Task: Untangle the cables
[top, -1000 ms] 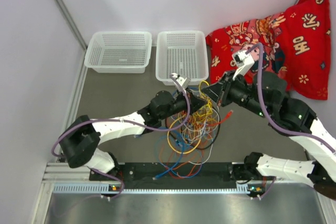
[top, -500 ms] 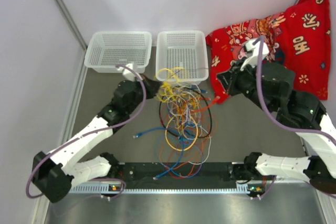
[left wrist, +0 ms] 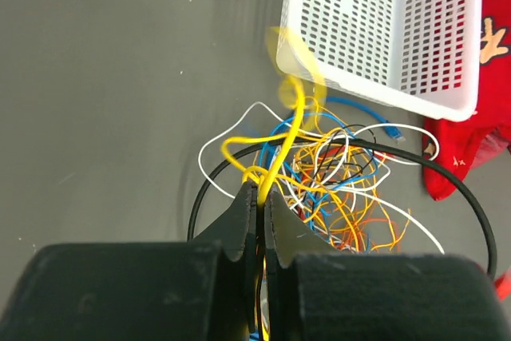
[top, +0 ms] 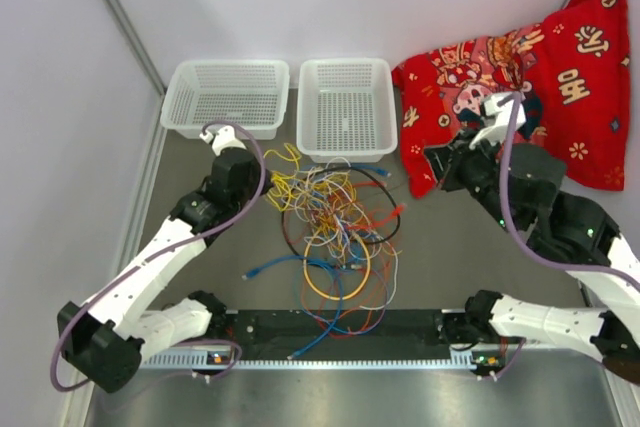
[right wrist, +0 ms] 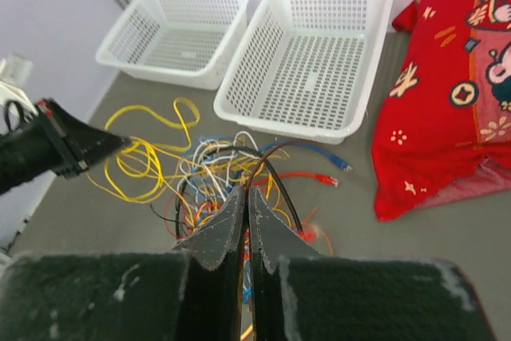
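Note:
The cables (top: 335, 222) lie as a loose tangle of yellow, orange, blue, white, red and black loops on the grey table in front of the two baskets. My left gripper (top: 262, 185) is at the tangle's left edge. In the left wrist view this gripper (left wrist: 262, 189) is shut on a yellow cable (left wrist: 291, 117) that rises from its tips. My right gripper (top: 432, 159) is to the tangle's upper right. In the right wrist view that gripper (right wrist: 246, 191) is shut on a thin dark cable (right wrist: 271, 153) that arcs out of the pile (right wrist: 207, 173).
Two white mesh baskets (top: 225, 65) (top: 345, 63) stand side by side behind the tangle. A red patterned cloth (top: 540, 77) lies at the back right, close to the right arm. A blue plug end (top: 250, 273) sticks out at the tangle's lower left.
Both grippers were together over the tangle and have pulled apart. The left went left with the yellow cable, the right went right with the dark one. The tangle has spread wider.

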Available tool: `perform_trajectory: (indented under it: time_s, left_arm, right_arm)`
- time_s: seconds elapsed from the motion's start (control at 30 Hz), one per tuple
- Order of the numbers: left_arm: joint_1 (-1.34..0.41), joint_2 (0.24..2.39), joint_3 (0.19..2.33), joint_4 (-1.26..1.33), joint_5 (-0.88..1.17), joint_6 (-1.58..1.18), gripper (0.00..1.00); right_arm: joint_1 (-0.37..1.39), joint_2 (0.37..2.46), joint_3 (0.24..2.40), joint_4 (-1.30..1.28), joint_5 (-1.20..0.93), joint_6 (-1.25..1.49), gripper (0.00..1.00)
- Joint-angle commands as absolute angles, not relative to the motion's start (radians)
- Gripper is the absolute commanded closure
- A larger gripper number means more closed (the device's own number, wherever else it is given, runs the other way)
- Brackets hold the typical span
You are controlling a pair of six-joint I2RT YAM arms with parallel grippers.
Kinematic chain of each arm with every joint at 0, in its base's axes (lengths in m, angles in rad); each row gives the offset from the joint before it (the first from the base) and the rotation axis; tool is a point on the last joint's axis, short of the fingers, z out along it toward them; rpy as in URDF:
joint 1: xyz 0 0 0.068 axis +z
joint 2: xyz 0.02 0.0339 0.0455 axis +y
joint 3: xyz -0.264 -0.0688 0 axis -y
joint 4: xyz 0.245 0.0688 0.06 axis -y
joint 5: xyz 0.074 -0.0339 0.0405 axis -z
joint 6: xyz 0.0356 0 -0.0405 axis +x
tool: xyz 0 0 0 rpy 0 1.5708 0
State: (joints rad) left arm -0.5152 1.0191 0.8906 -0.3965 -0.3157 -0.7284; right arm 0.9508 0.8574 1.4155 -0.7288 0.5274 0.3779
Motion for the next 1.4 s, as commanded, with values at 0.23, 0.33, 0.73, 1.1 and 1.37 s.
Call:
perform_trajectory:
  time_s: [0.23, 0.33, 0.73, 1.1, 1.37]
  left_arm:
    - [-0.514, 1.045, 0.908, -0.470, -0.324, -0.741, 0.12]
    - [-0.514, 0.983, 0.868, -0.342, -0.263, -0.692, 0.09]
    - [-0.677, 0.899, 0.699, 0.448, 0.078, -0.477, 0.01]
    - [-0.911, 1.196, 0.842, 0.589, 0.115, -0.242, 0.01]
    - [-0.939, 1.327, 0.887, 0.621, 0.126, -0.242, 0.16]
  right_arm:
    - [0.950, 0.928, 1.520, -0.650, 0.469, 0.341, 1.00]
    - [0.950, 0.945, 1.542, -0.647, 0.453, 0.341, 1.00]
    - [0.948, 1.026, 1.634, -0.657, 0.344, 0.403, 1.00]
    - [0.950, 1.057, 1.648, -0.660, 0.276, 0.456, 1.00]
    - [0.950, 1.058, 1.628, -0.658, 0.264, 0.459, 1.00]
